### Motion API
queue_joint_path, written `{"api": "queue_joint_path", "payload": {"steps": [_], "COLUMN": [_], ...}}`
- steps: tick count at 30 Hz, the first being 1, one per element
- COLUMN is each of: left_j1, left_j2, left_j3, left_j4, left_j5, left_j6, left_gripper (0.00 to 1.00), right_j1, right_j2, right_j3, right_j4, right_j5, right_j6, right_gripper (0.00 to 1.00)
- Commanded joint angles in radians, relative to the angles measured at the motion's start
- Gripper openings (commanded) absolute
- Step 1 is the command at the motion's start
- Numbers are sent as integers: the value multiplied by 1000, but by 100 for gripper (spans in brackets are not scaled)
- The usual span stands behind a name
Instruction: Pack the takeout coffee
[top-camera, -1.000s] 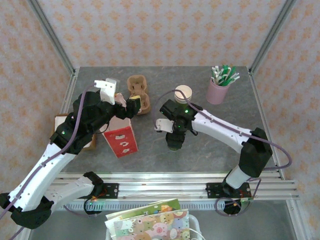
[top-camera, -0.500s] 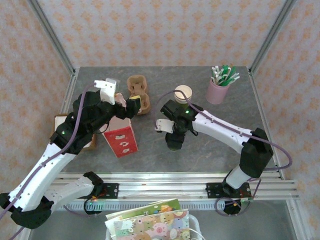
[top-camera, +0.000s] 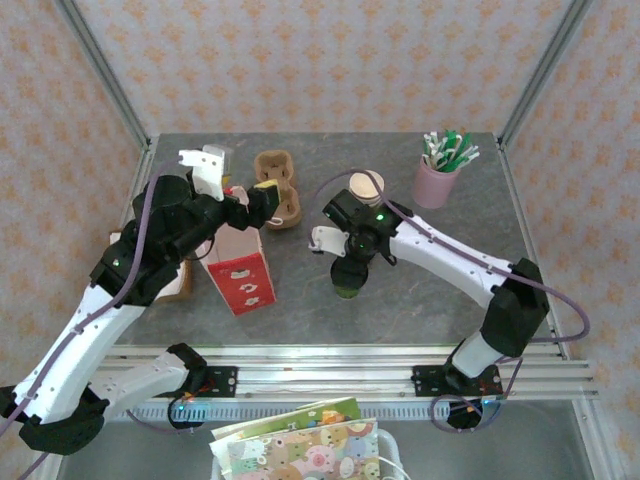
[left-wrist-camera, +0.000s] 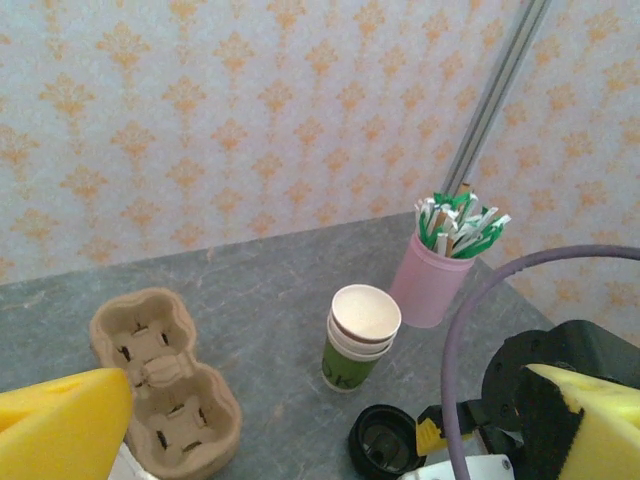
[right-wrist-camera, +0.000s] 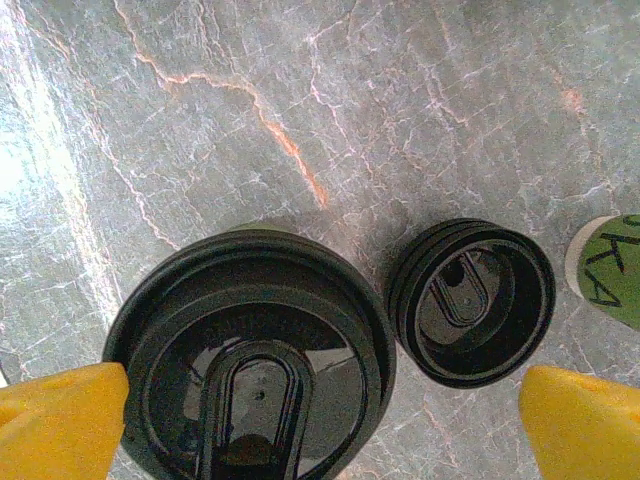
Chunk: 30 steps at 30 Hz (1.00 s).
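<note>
Green-patterned paper coffee cup with round black lid (top-camera: 347, 284) stands just in front of the stack of lidless green cups (top-camera: 366, 186). The right gripper (right-wrist-camera: 320, 430) hangs over it, jaws spread wide. The left gripper (left-wrist-camera: 325, 430) gapes empty, left of that stack.

No wording can be read outright. Black letters mark the green cup (right-wrist-camera: 608, 272) just past one fingertip of the right gripper (right-wrist-camera: 320, 420), but they are cut off and illegible.
</note>
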Motion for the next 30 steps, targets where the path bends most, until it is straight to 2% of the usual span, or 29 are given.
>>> {"api": "queue_joint_path", "payload": {"steps": [1,7,10,12,15,17,19,21,25,30], "left_j1": [8,8,-4,-42,-130,-201,-279,-352,-477,-650], "left_j2": [10,49,59,56,94,156,234,316,402,434], "left_j3": [58,143,162,155,177,226,290,356,410,398], "left_j4": [-41,-103,-122,-118,-144,-206,-288,-375,-450,-484], "left_j5": [24,106,183,198,124,51,-43,-130,-235,-253], "left_j6": [7,65,164,251,329,351,350,328,270,364], "left_gripper": [99,99,99,99,99,99,99,97,94,96], "right_j1": [-5,-9,-15,-15,-16,-18,-24,-69,-228,-481], "right_j2": [-60,-151,-232,-284,-334,-363,-375,-375,-438,-510], "right_j3": [32,63,47,33,45,51,77,99,56,-101], "right_j4": [-15,64,203,276,265,238,165,81,-22,34], "right_j5": [12,32,72,116,174,263,356,393,320,-18], "right_j6": [16,85,244,397,630,782,932,1078,1301,1403], "right_gripper": [100,100,100,100,98,97,97,97,98,96]}}
